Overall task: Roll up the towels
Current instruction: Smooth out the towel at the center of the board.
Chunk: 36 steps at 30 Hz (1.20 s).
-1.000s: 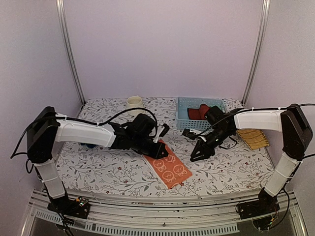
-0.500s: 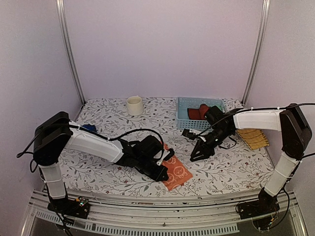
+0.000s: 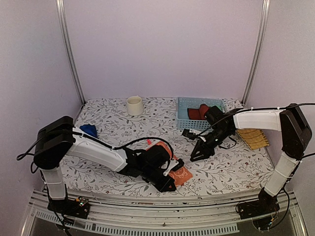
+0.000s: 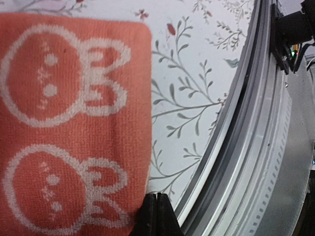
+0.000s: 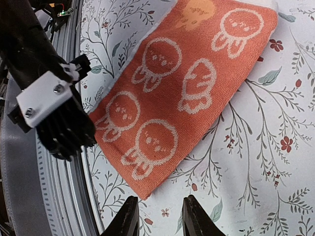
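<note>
Two risks: left claw (image 4: 156,216) is fully shut right at the orange towel's (image 4: 74,123) near corner, cloth spreading ahead of its tips, so it may have missed the fabric or drag it off the tabletop (image 4: 197,98) edge; right claw (image 5: 160,199) part-open, empty, towel just ahead of it.

A cream cup (image 3: 134,105) stands at the back of the floral table (image 3: 113,123), with a blue basket (image 3: 181,116) holding a red roll (image 3: 196,113) further right, and a yellow cloth (image 3: 253,139) beyond.

L arm (image 3: 96,150) low, jaws shut | R arm (image 3: 256,119) hovering, jaws ajar
</note>
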Each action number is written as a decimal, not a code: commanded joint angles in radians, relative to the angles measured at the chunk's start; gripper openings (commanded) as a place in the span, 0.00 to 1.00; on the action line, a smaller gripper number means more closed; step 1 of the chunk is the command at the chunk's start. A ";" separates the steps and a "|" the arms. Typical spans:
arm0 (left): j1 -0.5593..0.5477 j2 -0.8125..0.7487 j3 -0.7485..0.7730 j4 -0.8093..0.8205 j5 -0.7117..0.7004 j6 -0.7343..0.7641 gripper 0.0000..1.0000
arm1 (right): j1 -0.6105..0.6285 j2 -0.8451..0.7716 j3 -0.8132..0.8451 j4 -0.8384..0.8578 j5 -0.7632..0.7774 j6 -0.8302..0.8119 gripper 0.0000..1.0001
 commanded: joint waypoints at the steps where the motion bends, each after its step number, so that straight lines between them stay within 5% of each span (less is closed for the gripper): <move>1: -0.012 0.056 -0.029 0.020 0.026 -0.004 0.00 | 0.003 -0.001 -0.001 0.004 0.010 -0.008 0.33; 14: -0.012 -0.173 -0.096 0.062 0.005 0.042 0.00 | 0.003 0.008 -0.004 0.002 0.008 -0.007 0.34; 28: -0.029 0.090 -0.066 0.086 0.022 0.023 0.00 | 0.017 0.093 0.016 -0.017 -0.125 0.025 0.32; 36: -0.057 -0.102 -0.129 0.078 -0.056 0.062 0.00 | 0.074 0.195 0.112 -0.078 -0.220 0.046 0.30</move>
